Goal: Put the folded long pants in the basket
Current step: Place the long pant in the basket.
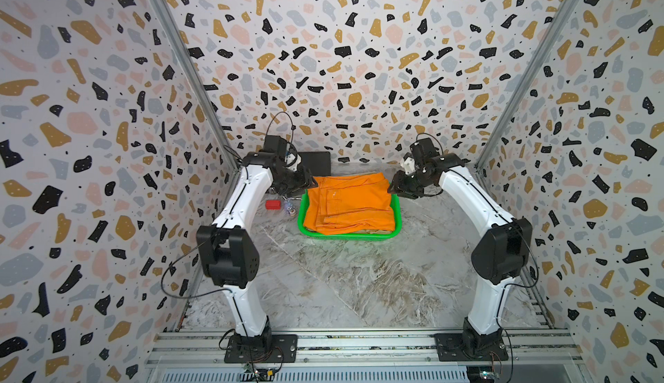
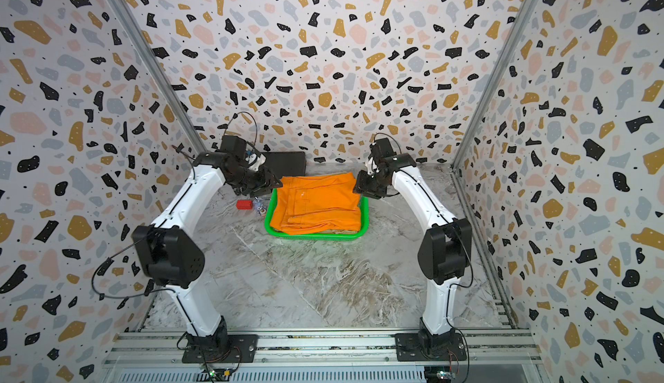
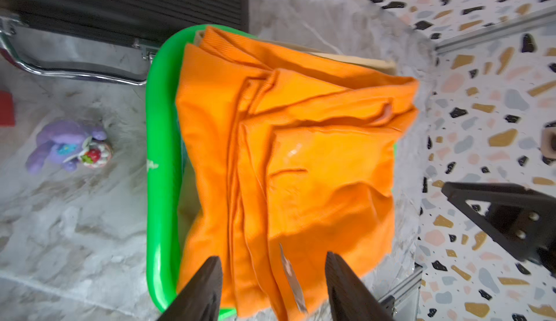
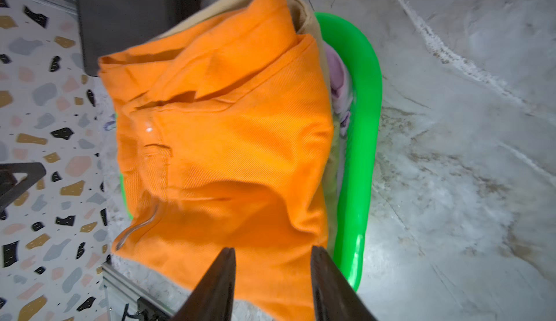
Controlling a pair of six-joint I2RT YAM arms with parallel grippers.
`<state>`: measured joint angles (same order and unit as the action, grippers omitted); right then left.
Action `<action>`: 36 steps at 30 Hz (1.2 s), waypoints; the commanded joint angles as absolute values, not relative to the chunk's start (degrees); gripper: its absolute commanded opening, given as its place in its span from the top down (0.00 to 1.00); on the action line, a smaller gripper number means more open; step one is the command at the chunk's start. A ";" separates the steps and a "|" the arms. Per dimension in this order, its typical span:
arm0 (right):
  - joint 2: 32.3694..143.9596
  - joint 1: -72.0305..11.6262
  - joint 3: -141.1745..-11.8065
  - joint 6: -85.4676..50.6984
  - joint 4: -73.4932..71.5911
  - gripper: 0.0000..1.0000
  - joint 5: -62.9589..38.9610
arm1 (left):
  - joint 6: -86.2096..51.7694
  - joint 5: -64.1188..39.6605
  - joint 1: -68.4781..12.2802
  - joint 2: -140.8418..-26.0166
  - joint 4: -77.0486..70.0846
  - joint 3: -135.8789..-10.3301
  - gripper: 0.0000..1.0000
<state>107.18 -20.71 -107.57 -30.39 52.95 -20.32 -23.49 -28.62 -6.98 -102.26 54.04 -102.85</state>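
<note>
Orange folded pants (image 1: 350, 201): centre of frame in both top views, top of the pile in the green basket (image 1: 398, 219), covering most of it; far edge overhangs the rim twd the flat black box (image 1: 318, 162). Khaki pants (image 4: 301, 9): directly beneath, only edges show. Lilac pants (image 4: 338, 75): lower in the pile, against the basket wall, seen in the right wrist view. Left gripper (image 3: 272, 262): jaws apart, no cloth pinched, at the pile's upper-left corner in the top views. Right gripper (image 4: 272, 251): jaws apart, nothing clamped, at the upper-right corner. Red block (image 1: 273, 204) & purple toy (image 3: 69, 145): on the marble table (image 1: 341, 284), just left of the basket, not touching it. Black box: w/ chrome handle, behind the basket by the back wall.
</note>
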 commanded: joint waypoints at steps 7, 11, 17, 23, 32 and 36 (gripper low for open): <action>101.46 -26.17 -97.65 -34.02 51.30 0.58 -25.45 | -31.62 -34.14 -16.83 -99.19 43.69 -91.49 0.51; 107.06 -26.53 -97.32 -33.27 49.44 0.59 -25.44 | -33.40 -35.54 -17.23 -104.03 38.70 -89.28 0.53; 112.98 -27.30 -92.62 -31.17 50.06 0.65 -23.57 | -32.39 -36.50 -17.53 -109.59 37.20 -83.89 0.57; 112.75 -27.32 -83.59 -31.60 47.31 0.68 -22.86 | -32.40 -36.24 -17.51 -111.71 32.52 -75.67 0.59; 107.93 -27.29 -96.66 -30.77 54.60 0.62 -19.63 | -31.87 -34.06 -16.92 -106.22 38.73 -89.07 0.57; 109.13 -27.33 -110.15 -29.26 59.62 0.58 -15.96 | -30.70 -32.64 -14.86 -105.38 43.13 -100.94 0.52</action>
